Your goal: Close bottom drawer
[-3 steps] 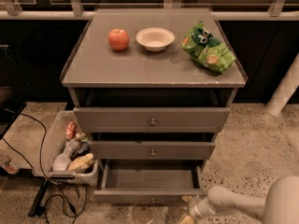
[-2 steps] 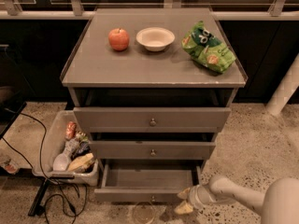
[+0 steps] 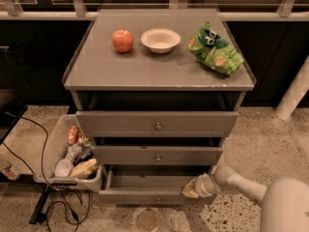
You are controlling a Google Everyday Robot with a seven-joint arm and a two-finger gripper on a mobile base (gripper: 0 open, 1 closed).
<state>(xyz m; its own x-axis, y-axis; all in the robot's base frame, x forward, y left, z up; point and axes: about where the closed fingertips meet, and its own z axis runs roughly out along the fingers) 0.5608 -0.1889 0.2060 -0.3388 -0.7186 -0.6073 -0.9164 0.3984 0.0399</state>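
The bottom drawer [image 3: 145, 196] is the lowest of three grey-brown drawers in the cabinet. It stands pulled out, with its inside [image 3: 154, 180] showing and a small round knob [image 3: 157, 200] on its low front. My gripper [image 3: 191, 189] is at the right end of the drawer front, right against its top edge. The white arm [image 3: 241, 185] reaches in from the lower right. The middle drawer [image 3: 157, 155] and the top drawer [image 3: 156, 124] sit further in.
On the cabinet top [image 3: 96, 66] lie a red apple [image 3: 123, 40], a white bowl [image 3: 160, 40] and a green chip bag [image 3: 215, 49]. A grey bin [image 3: 53, 153] of items stands left of the cabinet, with black cables [image 3: 43, 197] on the floor. A round object [image 3: 147, 220] lies before the drawer.
My gripper has moved left and in to the right end of the bottom drawer front. The drawer looks pushed in a little.
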